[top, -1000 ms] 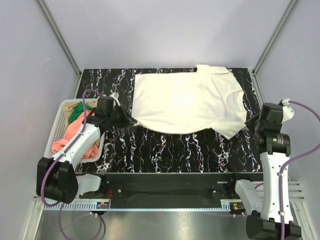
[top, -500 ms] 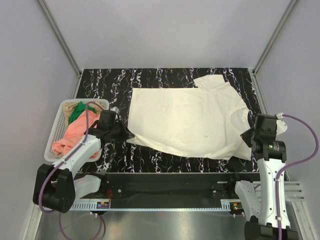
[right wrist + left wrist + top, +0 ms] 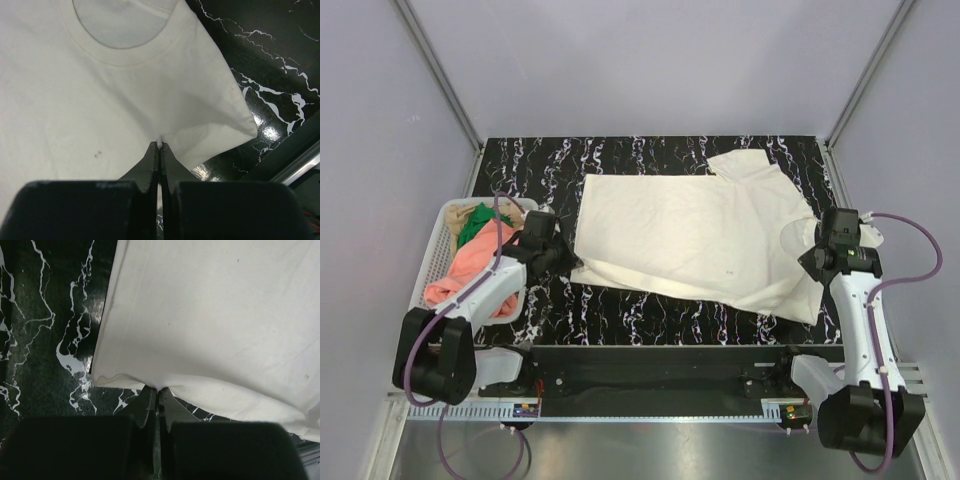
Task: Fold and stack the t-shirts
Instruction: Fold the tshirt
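Note:
A large cream-white t-shirt [image 3: 690, 235] lies spread on the black marbled table [image 3: 620, 310], collar to the right. My left gripper [image 3: 568, 263] is shut on its lower left hem edge; the left wrist view shows the cloth [image 3: 210, 315] pinched at the fingertips of the left gripper [image 3: 159, 389]. At the shoulder beside the collar [image 3: 125, 50], my right gripper [image 3: 811, 259] is shut on the shirt; the right wrist view has the right gripper [image 3: 160, 144] nipping the cream-white t-shirt [image 3: 90, 110]. Salmon-pink [image 3: 470, 265], green [image 3: 475, 226] and tan [image 3: 485, 211] t-shirts sit bunched in the basket.
A white mesh basket [image 3: 432, 250] stands at the table's left edge, close to my left arm. A black rail [image 3: 660, 355] runs along the near edge. Grey walls enclose the table on the other sides.
Both grippers have lowered the cream-white shirt toward the table. It now lies flatter and lower in the top view.

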